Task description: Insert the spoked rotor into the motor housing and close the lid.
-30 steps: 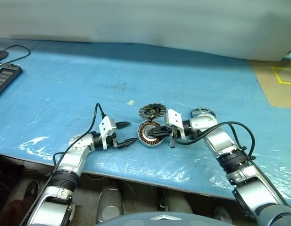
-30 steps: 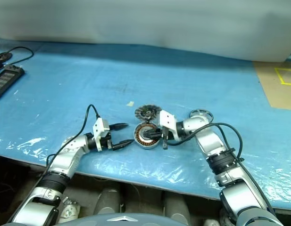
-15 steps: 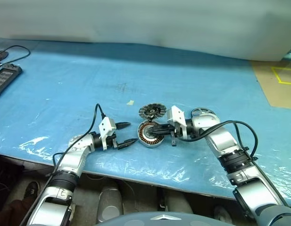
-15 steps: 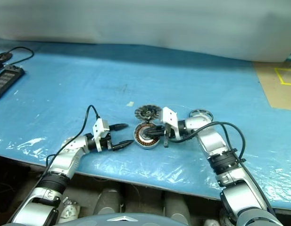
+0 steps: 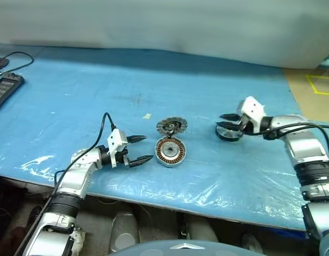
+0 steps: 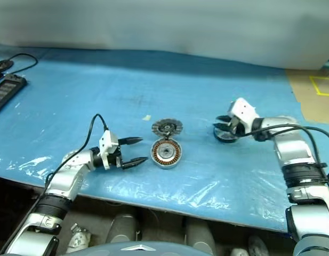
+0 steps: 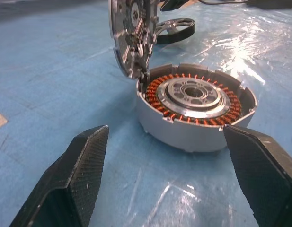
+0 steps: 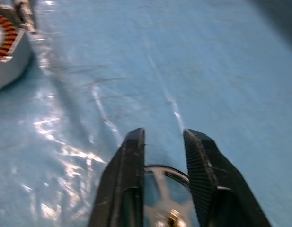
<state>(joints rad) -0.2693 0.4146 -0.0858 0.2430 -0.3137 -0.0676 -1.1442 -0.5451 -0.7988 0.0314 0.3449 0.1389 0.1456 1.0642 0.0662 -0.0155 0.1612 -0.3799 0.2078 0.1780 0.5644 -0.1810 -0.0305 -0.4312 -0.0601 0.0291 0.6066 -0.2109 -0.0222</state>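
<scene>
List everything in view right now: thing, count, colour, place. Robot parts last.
Round motor housing with copper-brown windings around a silver centre: 1, grey shell, near edge of the table, between the two grippers, top uncovered.
Finned grey disc lid: 1, silver-grey, hinged to the housing's far side, standing open.
Small black-rimmed spoked rotor: 1, black rim, silver spokes, on the table to the housing's right, at the right gripper's fingertips.
Blue plastic-covered table: 1, blue.
Dark flat device with black cable: 1, far left edge.
Small pale scrap: 1, whitish, left of the lid.
Tan floor with yellow tape: far right.
Left gripper: black fingers, open, pointing at the housing.
Right gripper: black fingers, slightly apart, over the rotor.
</scene>
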